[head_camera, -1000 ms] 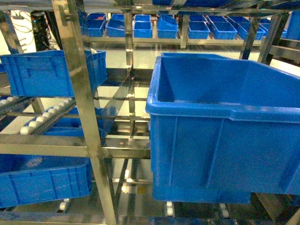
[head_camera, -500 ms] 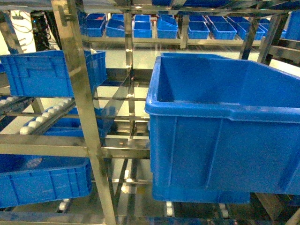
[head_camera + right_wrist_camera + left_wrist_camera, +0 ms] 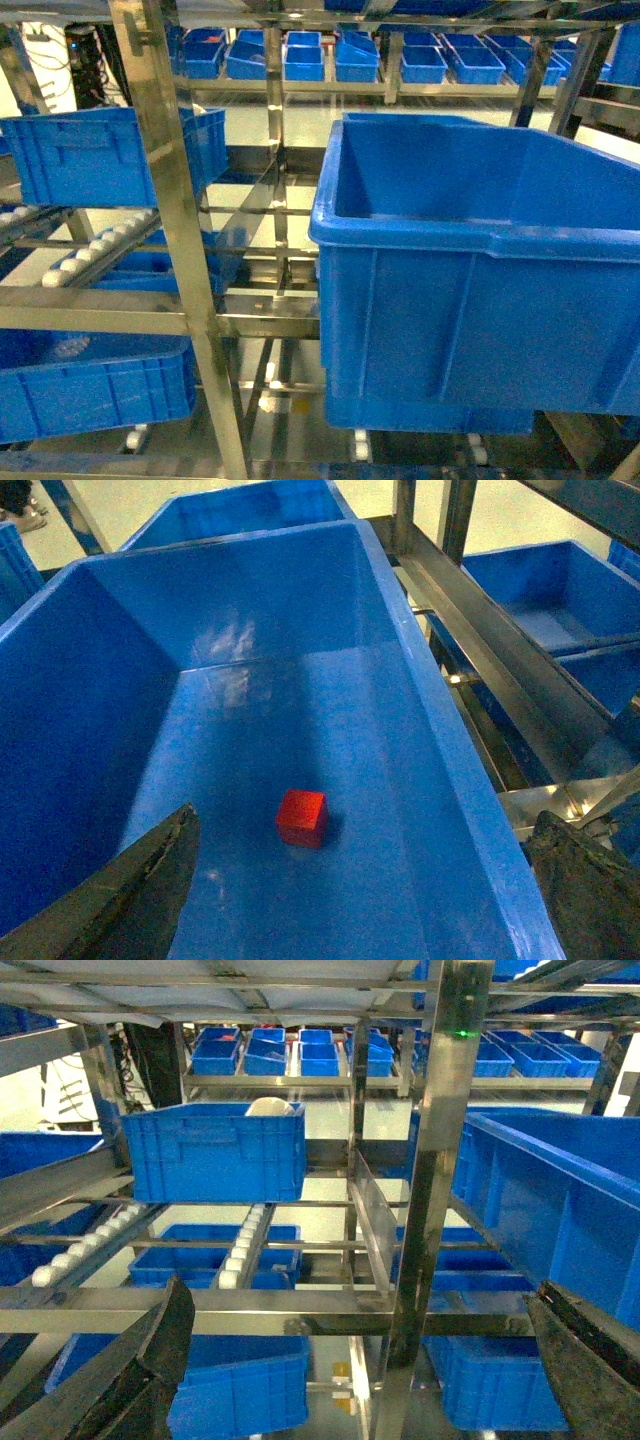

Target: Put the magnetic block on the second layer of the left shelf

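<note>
The magnetic block [image 3: 302,817] is a small red cube lying on the floor of a large blue bin [image 3: 120,700], seen in the right wrist view. My right gripper [image 3: 365,830] hangs open above that bin, its dark fingers spread either side of the block and clear of it. The left shelf [image 3: 165,180] is a stainless-steel rack with sloping white roller tracks [image 3: 95,250]. My left gripper [image 3: 362,1295] is open and empty, facing the rack's upright [image 3: 430,1160] and a horizontal rail [image 3: 250,1310]. Neither gripper shows in the head view.
The large blue bin [image 3: 480,270] fills the right of the head view. Another blue bin [image 3: 110,150] sits on the left shelf's rollers, with one lower down [image 3: 90,385]. Rows of small blue bins [image 3: 300,55] stand on far racks.
</note>
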